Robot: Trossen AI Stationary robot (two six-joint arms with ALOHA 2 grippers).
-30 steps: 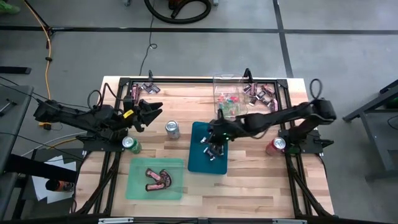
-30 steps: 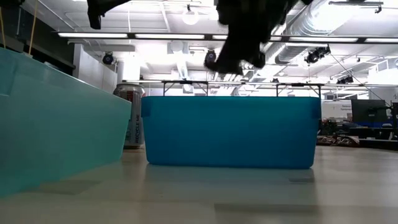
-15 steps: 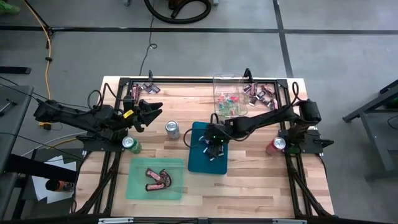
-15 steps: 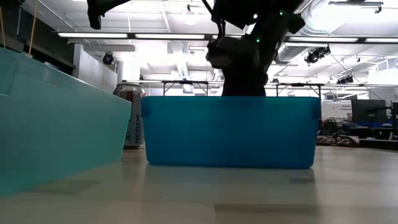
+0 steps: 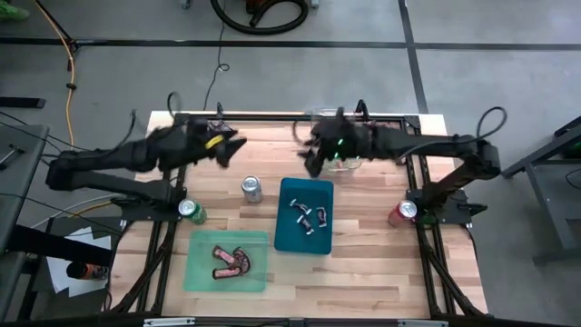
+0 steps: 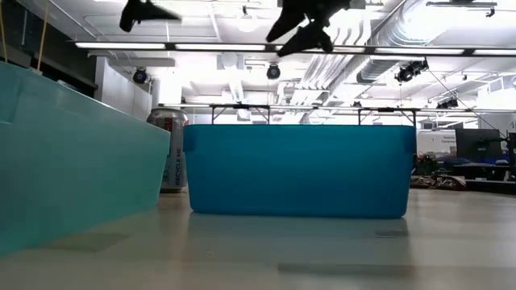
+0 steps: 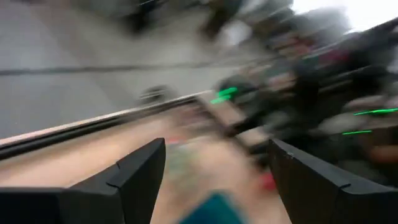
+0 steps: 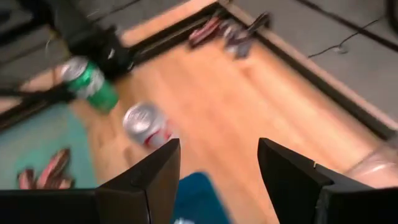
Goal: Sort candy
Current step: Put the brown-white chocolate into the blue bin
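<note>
Big change from a second ago: the right gripper (image 5: pixel 307 151) was down in the blue bin (image 5: pixel 289 238) and is now lifted out, sitting above the far middle of the counter (image 5: pixel 363 272), near the clear tub (image 5: pixel 324 117). Its fingers (image 8: pixel 149 180) are spread apart with nothing between them in the wrist view. The left gripper (image 5: pixel 231 143) has swung too, from near the left edge toward the far left part of the counter; its fingers (image 7: pixel 140 174) are wide open and empty.

Candy: three or four dark/silver pieces (image 5: pixel 307 218) lie in the blue bin, now in plain sight since the arm cleared off. Red-brown bars (image 5: pixel 229 262) sit in the green tray (image 5: pixel 201 282), same as before. A few loose pieces (image 5: pixel 211 130) lie at the far left corner, more (image 5: pixel 386 136) at the far right corner. The clear tub is mostly covered by the right arm now, so can't tell what's in it.

Cans haven't budged: silver can (image 5: pixel 251 189) left of the blue bin, green can (image 5: pixel 190 210) at the left rail, red can (image 5: pixel 403 212) at the right rail.

Only readable text: "RECYCLE ME" running down the silver can in the low view.
</note>
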